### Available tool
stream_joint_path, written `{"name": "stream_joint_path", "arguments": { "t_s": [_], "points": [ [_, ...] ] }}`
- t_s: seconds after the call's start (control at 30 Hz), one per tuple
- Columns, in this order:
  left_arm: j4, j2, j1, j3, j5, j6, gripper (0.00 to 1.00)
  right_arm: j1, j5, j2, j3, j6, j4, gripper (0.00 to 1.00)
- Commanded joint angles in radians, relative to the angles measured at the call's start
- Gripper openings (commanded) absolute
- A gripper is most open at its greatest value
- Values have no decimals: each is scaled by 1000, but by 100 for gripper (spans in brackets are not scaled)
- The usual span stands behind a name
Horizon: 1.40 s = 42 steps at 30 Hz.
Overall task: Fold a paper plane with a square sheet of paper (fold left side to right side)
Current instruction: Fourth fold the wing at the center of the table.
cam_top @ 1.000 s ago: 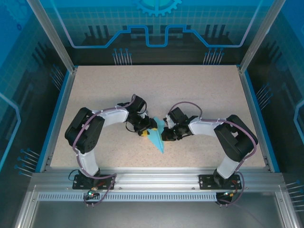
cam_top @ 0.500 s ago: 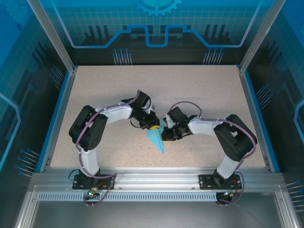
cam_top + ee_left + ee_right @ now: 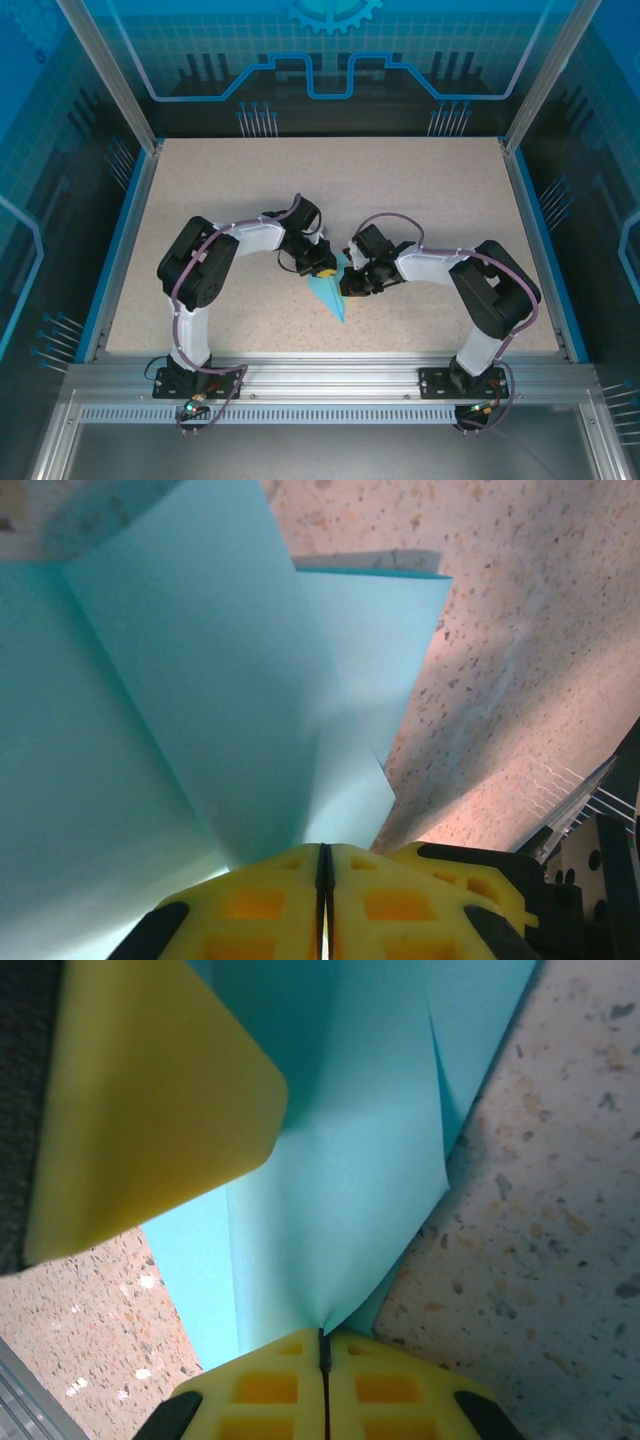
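Note:
The cyan sheet of paper (image 3: 331, 296) lies mid-table, folded into a slim dart whose tip points toward the near edge. My left gripper (image 3: 323, 270) is at its wide far end, coming in from the left. In the left wrist view its yellow fingers (image 3: 250, 905) are pressed together, and a raised flap of the paper (image 3: 200, 680) narrows into their seam. My right gripper (image 3: 346, 284) comes in from the right. It is shut (image 3: 323, 1338) on the paper's edge (image 3: 340, 1160), which puckers where it is pinched. The left gripper's yellow finger (image 3: 150, 1100) shows close by.
The speckled beige table (image 3: 420, 190) is fenced by blue rails and aluminium posts (image 3: 110, 85). Both arm bases are bolted to the near rail (image 3: 320, 380). Bare tabletop lies beyond and to both sides of the paper.
My left gripper has moved right and slightly away onto the paper's wide end and closed there. The right gripper and the paper have stayed where they were.

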Motion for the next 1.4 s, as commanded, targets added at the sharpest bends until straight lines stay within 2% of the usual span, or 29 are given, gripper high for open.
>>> {"name": "stream_joint_path", "arguments": {
  "t_s": [0.0,0.43,0.8,0.9,1.03,1.2,1.37],
  "points": [
    [-46,29,-5,8,-37,30,12,17,68,56,-18,-16,-94,7],
    [-61,49,-4,-33,-83,23,9,18,72,38,-12,-16,-93,8],
    [-52,40,-5,-66,-97,17,8,13,97,-129,37,-15,-160,25],
    [-52,40,-4,-66,-96,18,8,23,79,-173,26,-12,-174,25],
    [-54,39,-5,-66,-94,21,8,56,-10,-200,-5,22,-101,20],
    [-52,39,-4,-66,-96,20,8,90,-74,-144,-5,66,-8,18],
    [-53,37,-5,-64,-94,20,8,113,-65,-60,38,59,-40,17]
  ]
}}
